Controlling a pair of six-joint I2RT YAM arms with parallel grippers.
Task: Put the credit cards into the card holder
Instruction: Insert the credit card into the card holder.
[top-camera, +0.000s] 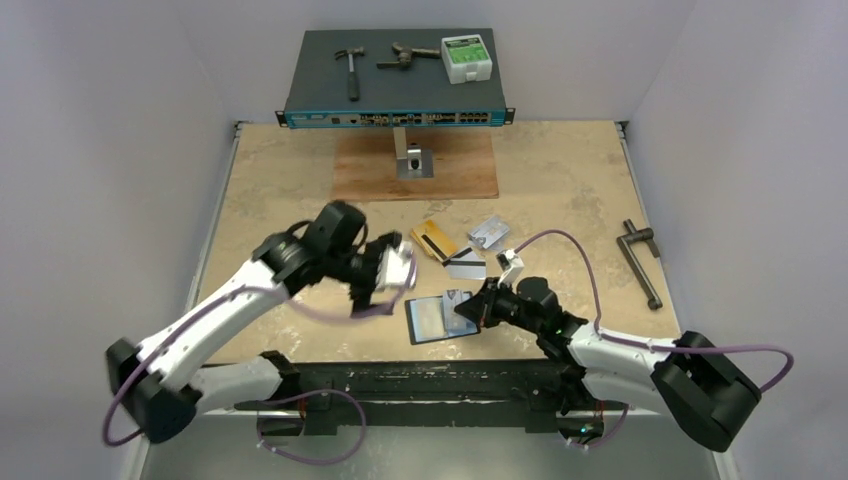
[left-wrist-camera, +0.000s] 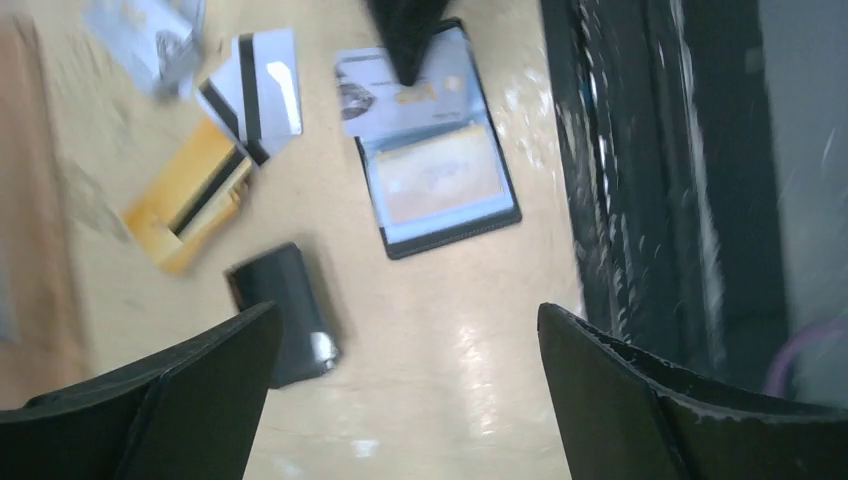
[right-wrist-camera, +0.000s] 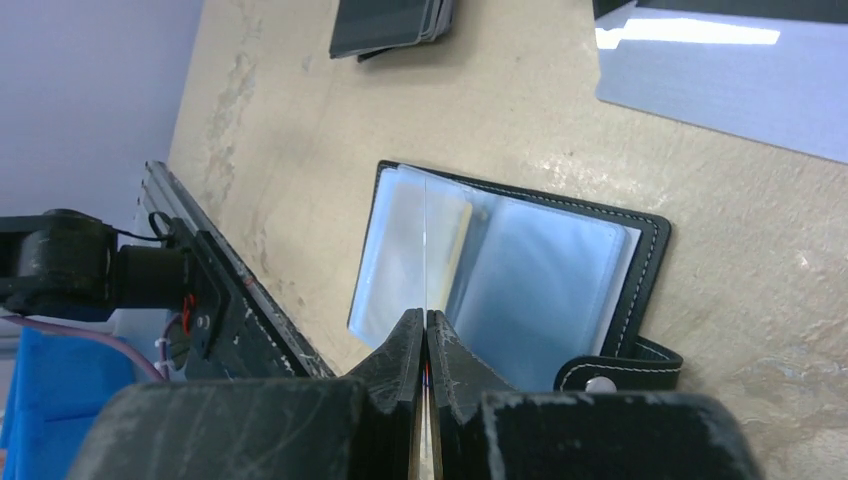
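Gaping left jaws — right jaws pinch grey card.

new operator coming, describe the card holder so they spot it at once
Near the table's front edge, the card holder lies open under the right gripper, which is shut on a grey card. Unlike the stack of black cards nearby, it shows clear pockets and a snap tab.

A robot test lab
A left robot arm (top-camera: 220, 315) and a right robot arm (top-camera: 615, 352) are bolted to a tan table (top-camera: 570, 190). Plain white walls (top-camera: 110, 150) are set round it, and a hammer (top-camera: 352, 75) is laid on a network box (top-camera: 400, 97) behind.
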